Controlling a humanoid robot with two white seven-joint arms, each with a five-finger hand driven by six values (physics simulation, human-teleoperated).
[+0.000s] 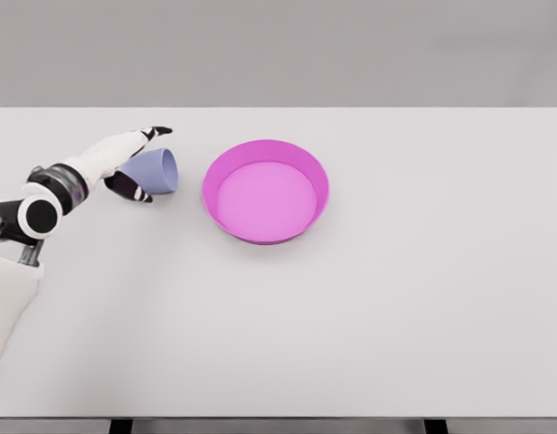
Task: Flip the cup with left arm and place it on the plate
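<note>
A lavender cup (163, 170) lies on its side on the white table (369, 307), its mouth turned right toward the plate. My left hand (150, 163) reaches in from the left and straddles the cup's base. Its upper fingers (157, 133) stretch out straight above the cup, and the lower black fingertips (136, 191) sit just below it. The hand looks open, not clamped on the cup. The pink round plate (266, 191) with a raised rim stands just right of the cup and holds nothing. The right arm is out of view.
The table's far edge runs just behind the hand and the cup. My white left forearm (12, 298) comes in along the left border of the picture.
</note>
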